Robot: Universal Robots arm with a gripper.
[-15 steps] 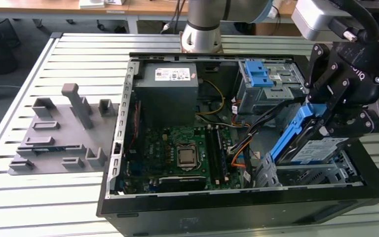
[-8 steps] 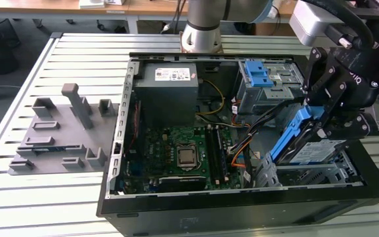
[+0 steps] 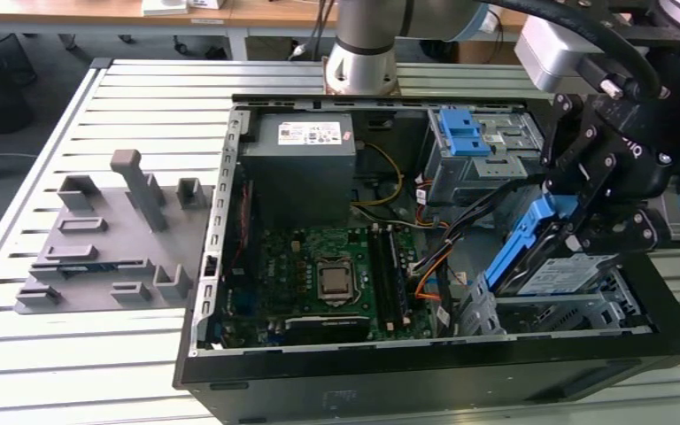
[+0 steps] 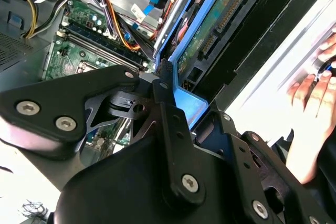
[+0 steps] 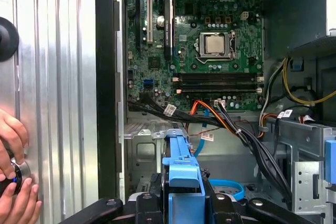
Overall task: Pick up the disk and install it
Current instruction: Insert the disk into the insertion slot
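Slatted metal worktop [image 3: 139, 88] under me, office desks [image 3: 258, 11] along the back. An open computer case [image 3: 435, 376] lies on the slats with its motherboard [image 3: 316, 266] facing up. A grey fixture [image 3: 104, 248] sits beside it on the exterior view's left. My jaws are clamped on the disk [image 3: 565, 274] by its blue end, holding it tilted just over the drive cage [image 3: 552, 314] at the case's end on the exterior view's right. A person's hand [image 5: 13, 177] rests on the worktop just outside the case.

disk [image 3: 552, 273] blocking drive cage [image 3: 529, 316] top, black cables [image 5: 252, 140] alongside, motherboard [image 5: 157, 61] area open
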